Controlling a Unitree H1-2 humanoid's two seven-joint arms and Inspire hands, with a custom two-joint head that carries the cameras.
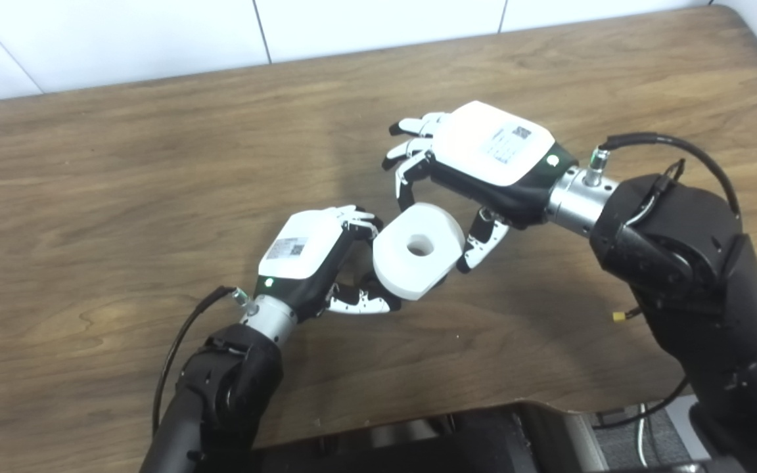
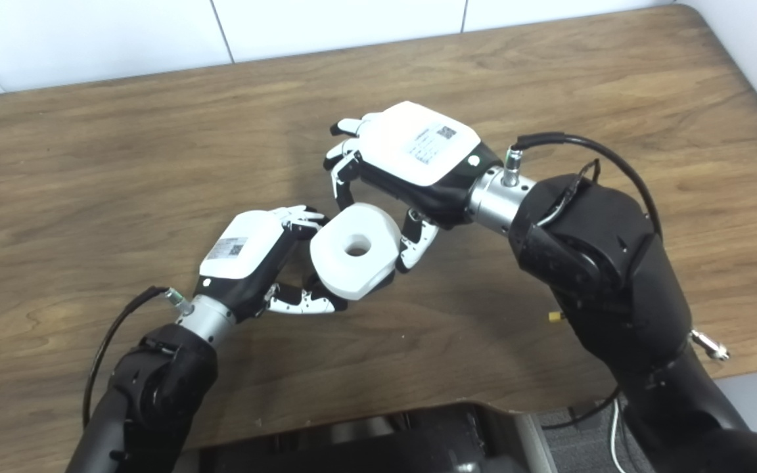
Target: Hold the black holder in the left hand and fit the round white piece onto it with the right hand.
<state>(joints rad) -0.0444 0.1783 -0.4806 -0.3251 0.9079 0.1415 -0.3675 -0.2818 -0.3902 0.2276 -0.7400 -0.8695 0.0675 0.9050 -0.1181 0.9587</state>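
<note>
The round white piece (image 1: 397,270), a thick disc with a hole in its middle, is held tilted above the table between my two hands. My right hand (image 1: 490,154) comes at it from the upper right, fingers (image 1: 407,187) curled at its top edge and thumb (image 1: 480,242) against its right side. My left hand (image 1: 306,253) sits at its lower left, with fingers wrapped behind and under the disc. The black holder is almost wholly hidden behind the white piece and the left fingers; only dark bits show there.
The wooden table (image 1: 155,164) spreads wide on all sides of the hands. A white tiled wall (image 1: 122,33) runs along its far edge. Its near edge has a cut-out (image 1: 483,407) at the robot's body, and cables (image 1: 641,414) hang at the lower right.
</note>
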